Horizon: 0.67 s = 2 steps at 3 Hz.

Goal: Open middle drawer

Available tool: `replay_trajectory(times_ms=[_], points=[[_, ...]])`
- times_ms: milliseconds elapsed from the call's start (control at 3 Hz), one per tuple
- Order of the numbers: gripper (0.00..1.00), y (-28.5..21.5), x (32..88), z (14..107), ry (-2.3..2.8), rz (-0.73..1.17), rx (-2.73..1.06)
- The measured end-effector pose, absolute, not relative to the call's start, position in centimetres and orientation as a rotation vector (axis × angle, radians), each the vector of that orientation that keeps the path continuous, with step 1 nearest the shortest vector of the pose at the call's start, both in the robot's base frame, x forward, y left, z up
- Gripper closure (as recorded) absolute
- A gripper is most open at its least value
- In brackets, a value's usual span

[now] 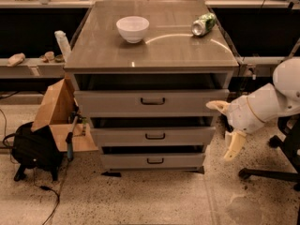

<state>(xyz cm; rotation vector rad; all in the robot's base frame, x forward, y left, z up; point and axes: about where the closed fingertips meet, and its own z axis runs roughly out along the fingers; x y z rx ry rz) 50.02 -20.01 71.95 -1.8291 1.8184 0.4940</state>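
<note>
Probably a robotics lab: long workbenches [33,69] behind a drawer cabinet [164,50], with a robot's pincer [225,126] just beside it.

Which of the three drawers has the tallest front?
The top drawer, just under the tabletop; the middle drawer and bottom drawer have shorter fronts. The gripper hangs to the drawers' right.

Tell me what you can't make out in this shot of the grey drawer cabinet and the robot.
Camera view:
1. Inside of the wide pale-grey middle drawer: hidden under the front of the taller top drawer.
2. Arm behind the open two-finger gripper, right of the grey cabinet: cut off by the right edge.
3. Print on the crushed green can: too small to read.
</note>
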Motion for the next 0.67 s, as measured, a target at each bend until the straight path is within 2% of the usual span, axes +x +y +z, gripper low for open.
replay_trajectory(times_ms=[667], points=[[0.0, -19.4, 51.4, 66.8, 1.909, 0.488, -1.787]])
